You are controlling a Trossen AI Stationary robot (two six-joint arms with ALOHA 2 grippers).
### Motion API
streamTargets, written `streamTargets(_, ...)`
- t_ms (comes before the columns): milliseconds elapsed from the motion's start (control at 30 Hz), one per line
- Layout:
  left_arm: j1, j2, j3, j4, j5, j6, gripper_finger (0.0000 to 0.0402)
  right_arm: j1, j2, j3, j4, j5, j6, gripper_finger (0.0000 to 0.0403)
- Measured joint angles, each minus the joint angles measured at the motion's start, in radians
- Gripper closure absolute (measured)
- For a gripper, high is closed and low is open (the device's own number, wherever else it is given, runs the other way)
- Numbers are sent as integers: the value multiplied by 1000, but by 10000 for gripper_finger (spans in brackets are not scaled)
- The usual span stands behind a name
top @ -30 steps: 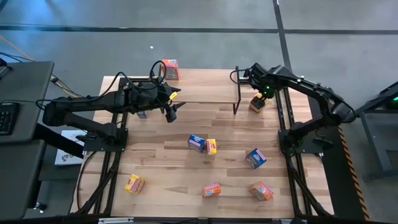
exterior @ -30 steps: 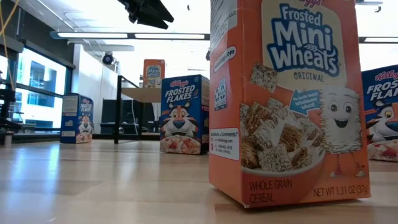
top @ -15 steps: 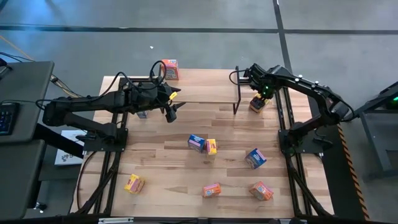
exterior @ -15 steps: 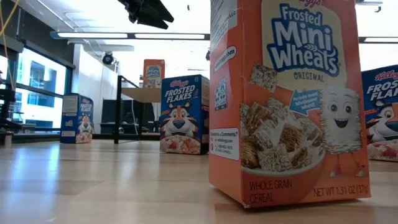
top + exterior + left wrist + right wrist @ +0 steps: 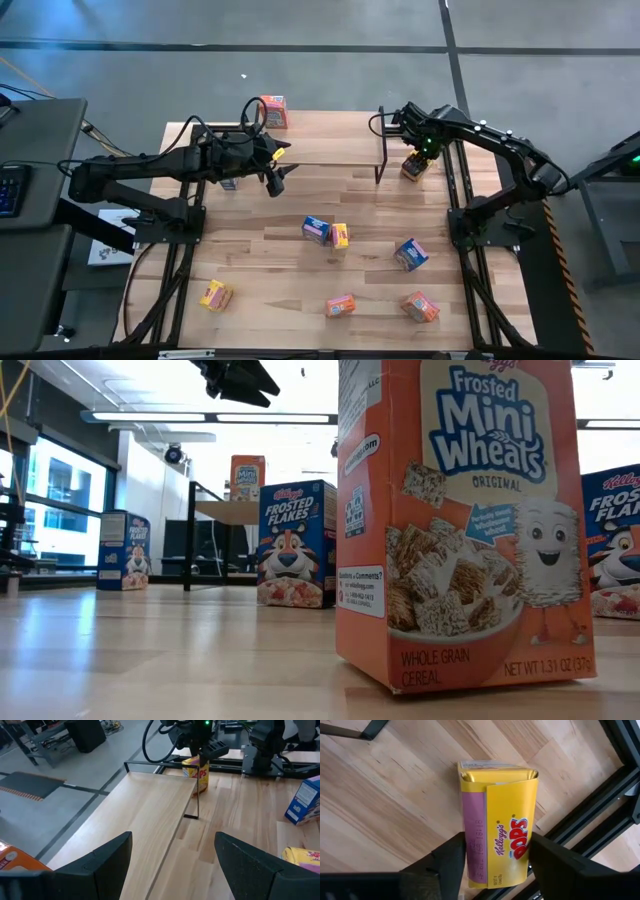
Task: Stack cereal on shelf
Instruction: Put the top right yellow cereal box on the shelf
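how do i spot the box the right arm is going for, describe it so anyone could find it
Find the low wooden shelf at the table's far edge and go to its right-hand end. Just past the black leg there, a yellow cereal box stands on the tabletop, with the right gripper straddling it. It is the only box there; the others lie scattered elsewhere.

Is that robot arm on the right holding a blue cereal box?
No. The right gripper has its fingers on either side of a yellow cereal box, seen plainly in the right wrist view.
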Motion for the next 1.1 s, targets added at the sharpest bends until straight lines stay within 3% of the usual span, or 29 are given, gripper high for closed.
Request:
streamTargets(467, -1, 0, 0, 1, 0, -20, 128, 0, -1, 13, -36, 0, 4, 258)
streamTargets(1100, -1, 0, 5, 6, 0, 58, 128, 70, -2, 361, -236, 123, 52, 260)
